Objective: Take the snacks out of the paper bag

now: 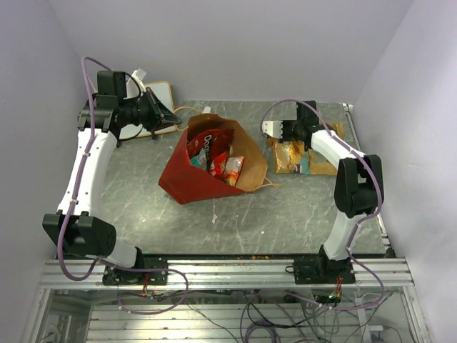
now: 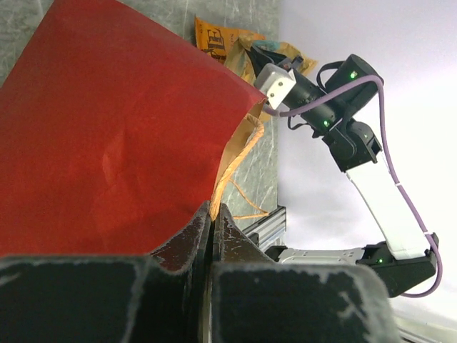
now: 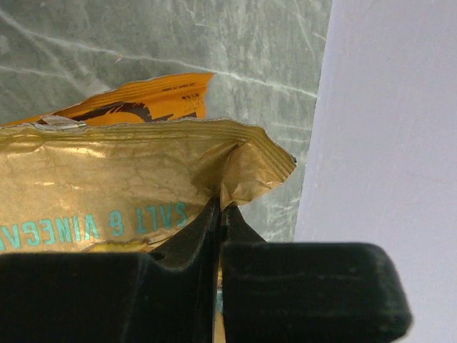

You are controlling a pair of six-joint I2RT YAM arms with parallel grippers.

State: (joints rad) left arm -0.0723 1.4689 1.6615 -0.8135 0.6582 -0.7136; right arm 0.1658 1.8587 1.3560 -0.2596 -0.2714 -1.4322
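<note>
The red paper bag lies on its side mid-table, its brown inside showing. Snacks lie in its mouth: a dark red packet and an orange-red one. My left gripper is at the bag's back-left rim. In the left wrist view the left gripper is shut on the bag's tan cord handle. My right gripper is right of the bag, over the snack packets on the table. In the right wrist view the right gripper is shut on the corner of a gold salt-and-vinegar packet, with an orange packet behind it.
A white whiteboard lies at the back left, behind the left gripper. Walls close in on the left, back and right. An aluminium rail runs along the near edge, with both arm bases on it.
</note>
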